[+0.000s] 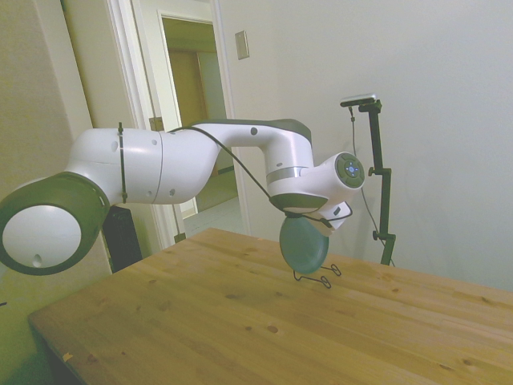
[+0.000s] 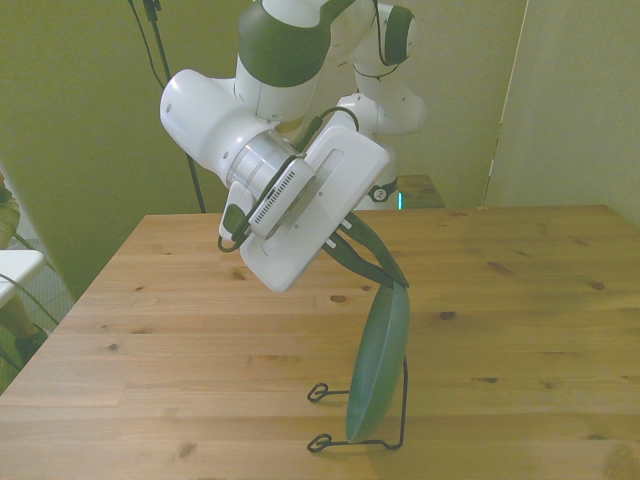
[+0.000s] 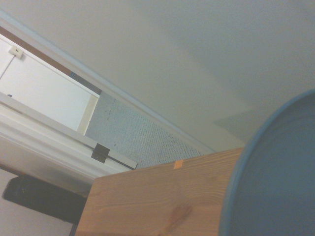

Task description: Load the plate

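hand (image 2: 385,272): clamped on plate (image 2: 380,365) top rim | plate: upright below, in wire stand (image 2: 385,442)

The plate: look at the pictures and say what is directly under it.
Under the plate, held on edge by the gripper, is a thin black wire stand on the wooden table. The plate's bottom edge rests in the wire.

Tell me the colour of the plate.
Dark teal-green, plain, no pattern. The plate shows best in the front view.
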`<move>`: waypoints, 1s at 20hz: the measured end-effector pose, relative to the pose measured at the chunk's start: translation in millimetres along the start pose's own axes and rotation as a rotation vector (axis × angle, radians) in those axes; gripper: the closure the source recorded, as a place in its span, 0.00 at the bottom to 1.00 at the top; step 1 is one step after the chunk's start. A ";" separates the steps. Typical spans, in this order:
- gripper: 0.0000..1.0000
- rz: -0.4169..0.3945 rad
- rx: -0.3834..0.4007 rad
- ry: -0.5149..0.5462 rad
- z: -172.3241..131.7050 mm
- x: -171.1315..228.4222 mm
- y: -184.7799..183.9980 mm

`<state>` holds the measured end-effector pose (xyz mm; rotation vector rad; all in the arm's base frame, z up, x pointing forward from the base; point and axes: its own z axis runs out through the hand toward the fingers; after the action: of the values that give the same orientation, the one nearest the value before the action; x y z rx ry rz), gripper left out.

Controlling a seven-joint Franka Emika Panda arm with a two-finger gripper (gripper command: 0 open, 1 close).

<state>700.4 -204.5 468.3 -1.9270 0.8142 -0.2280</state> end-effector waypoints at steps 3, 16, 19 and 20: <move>1.00 -0.006 0.005 -0.006 5.4 1.9 -2.2; 1.00 0.002 0.025 -0.009 8.2 7.7 0.8; 1.00 0.007 0.025 -0.007 6.5 10.0 4.4; 1.00 0.008 0.024 -0.007 6.8 10.2 4.9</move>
<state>709.2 -207.4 458.9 -1.9003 0.8111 -0.2252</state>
